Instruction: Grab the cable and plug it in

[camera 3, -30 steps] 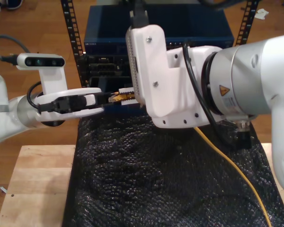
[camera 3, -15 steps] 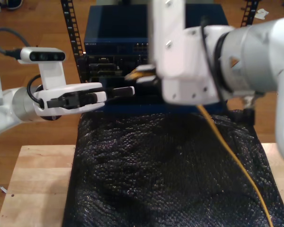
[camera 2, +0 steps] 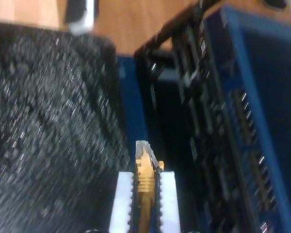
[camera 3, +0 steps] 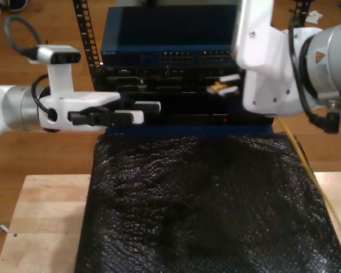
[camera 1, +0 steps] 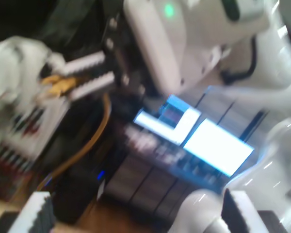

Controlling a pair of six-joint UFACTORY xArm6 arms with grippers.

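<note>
The cable (camera 3: 304,161) is thin and yellow-orange, and it runs up the exterior view's right side of the mat. Its clear-tipped plug (camera 3: 216,87) is pinched between the white fingers of my second gripper (camera 3: 228,84), which is shut on it. The plug (camera 2: 145,165) points to the exterior view's left, along the front of the black and blue rack, with a gap between its tip and the rack. My first gripper (camera 3: 148,112) reaches in from the exterior view's left. It is open with nothing between its fingers (camera 1: 36,213), and it looks across at the held plug (camera 1: 58,85) and the hanging cable (camera 1: 96,133).
A blue network switch (camera 3: 170,34) with a row of ports (camera 3: 187,57) tops a black rack behind the table. A black bubbled mat (camera 3: 204,205) covers most of the wooden table (camera 3: 45,222). Thick black arm cables (camera 3: 307,108) hang by the second arm.
My second gripper has swung to the exterior view's right and higher with the plug, away from the first gripper. My first gripper has slid slightly toward the rack.
</note>
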